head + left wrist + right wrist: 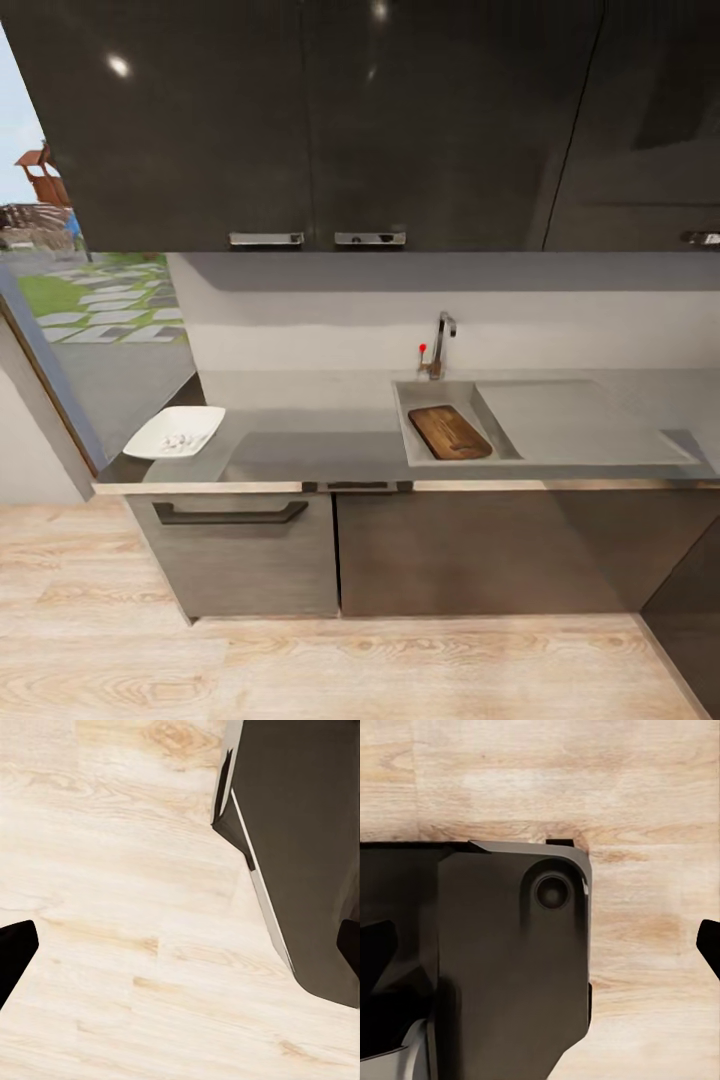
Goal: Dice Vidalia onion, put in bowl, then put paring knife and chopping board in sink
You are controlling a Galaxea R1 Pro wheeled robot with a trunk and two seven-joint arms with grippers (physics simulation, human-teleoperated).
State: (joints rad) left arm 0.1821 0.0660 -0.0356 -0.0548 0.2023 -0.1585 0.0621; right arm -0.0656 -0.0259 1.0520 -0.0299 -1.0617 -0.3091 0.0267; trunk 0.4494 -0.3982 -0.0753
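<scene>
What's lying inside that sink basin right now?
The chopping board lies inside the sink, covering much of the basin floor. Whatever sits beneath it, drain included, is hidden. I can't make out a knife from this distance.

Glossy dark wall cabinets [300,120], pale wood floor [300,670], garden window [90,300]

The grey counter [300,455] carries a white bowl [175,433] (near its left end); the chopping board [449,432] lies in its sink [412,440].

board: we see a brown wooden rectangular chopping board [449,432]
bowl: white square dish [175,433]
worktop: smooth grey countertop slab [320,420]
floor: pale wood-grain planks [300,670]
</scene>
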